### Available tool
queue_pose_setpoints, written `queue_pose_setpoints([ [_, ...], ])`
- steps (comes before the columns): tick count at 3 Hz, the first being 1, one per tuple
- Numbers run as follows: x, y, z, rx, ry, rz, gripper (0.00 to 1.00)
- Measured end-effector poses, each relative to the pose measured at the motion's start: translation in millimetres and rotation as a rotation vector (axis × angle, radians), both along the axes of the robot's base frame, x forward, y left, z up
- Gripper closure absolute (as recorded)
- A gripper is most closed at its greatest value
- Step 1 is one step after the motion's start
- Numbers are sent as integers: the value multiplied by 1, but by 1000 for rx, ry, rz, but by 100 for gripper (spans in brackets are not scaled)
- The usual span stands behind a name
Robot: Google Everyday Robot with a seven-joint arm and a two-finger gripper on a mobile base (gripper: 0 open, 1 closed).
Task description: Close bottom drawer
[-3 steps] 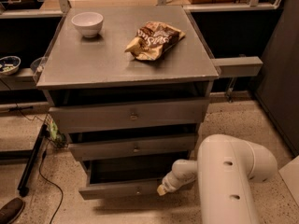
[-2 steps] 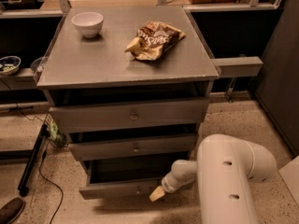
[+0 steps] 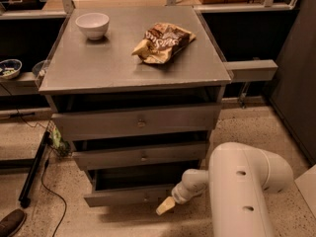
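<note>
Grey bottom drawer (image 3: 123,197) is sticking well out at the foot of the cabinet (image 3: 98,63), so nothing's closed yet. The gripper (image 3: 165,206) is hovering right at the front panel's right end, and honestly I can't tell if it's open or clamped. The whole push is looking undone.

Dull grey bottom drawer (image 3: 129,196) of the grey metal three-drawer table (image 3: 98,65) stands pulled out, dark interior showing above its narrow front panel. Yellowish-tipped tool (image 3: 165,206) on the fat white arm (image 3: 244,181) sits low at the panel's right end, contact unclear. On the table top: white ceramic bowl (image 3: 92,24) back left, crumpled brown snack bag (image 3: 163,41) right of centre.
</note>
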State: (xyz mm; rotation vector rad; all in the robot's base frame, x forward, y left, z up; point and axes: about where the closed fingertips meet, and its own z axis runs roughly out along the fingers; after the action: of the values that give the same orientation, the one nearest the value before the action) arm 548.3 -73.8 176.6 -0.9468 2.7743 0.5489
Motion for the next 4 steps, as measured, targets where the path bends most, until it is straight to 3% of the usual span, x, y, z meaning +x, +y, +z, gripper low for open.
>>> queue_pose_setpoints([
  [4, 0, 0, 0, 0, 0, 0, 96],
])
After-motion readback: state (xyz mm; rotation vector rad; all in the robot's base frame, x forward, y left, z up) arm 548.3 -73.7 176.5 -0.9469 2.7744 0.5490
